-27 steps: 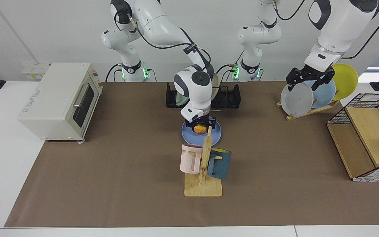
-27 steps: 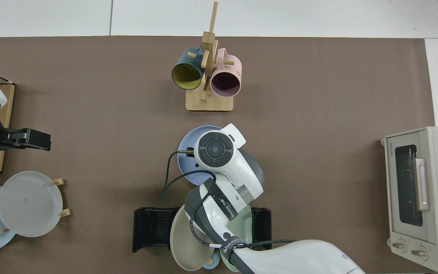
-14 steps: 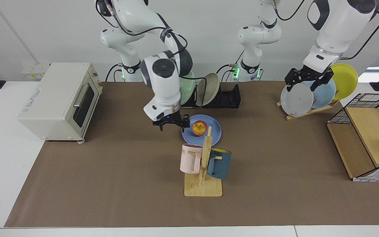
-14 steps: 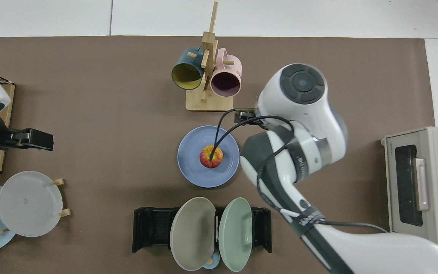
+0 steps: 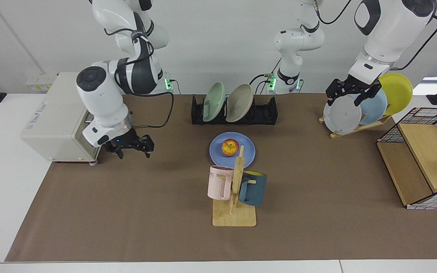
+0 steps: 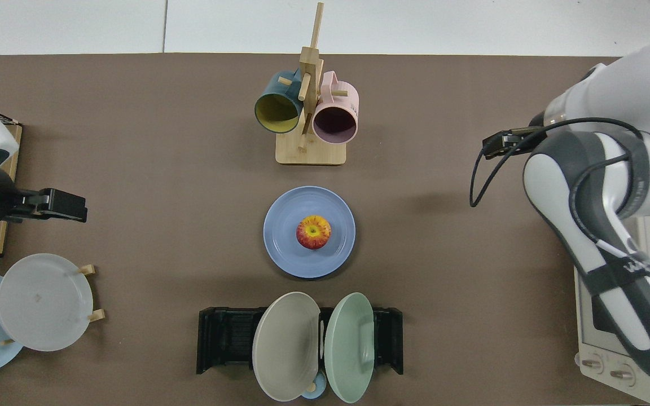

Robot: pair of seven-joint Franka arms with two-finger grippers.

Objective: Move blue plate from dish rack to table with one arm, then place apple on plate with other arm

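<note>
Right gripper (image 5: 130, 147) withdrawn, fingers open, empty; red-yellow apple (image 5: 230, 148) on blue plate (image 5: 249, 148).

Even, bright overhead light. My arms cast soft shadows on the mat (image 5: 127, 212). Mild sheen on the plates. Both views are in focus, with no blur.

Blue plate (image 6: 282, 254) with apple (image 6: 313, 232): open from above. Mug tree (image 6: 309, 101) stands near on 1 side, dish rack (image 6: 223, 339) with 2 plates near on the opposite side. Bare mat toward the toaster oven (image 5: 61, 113) and the wooden plate rack (image 5: 359, 127).
</note>
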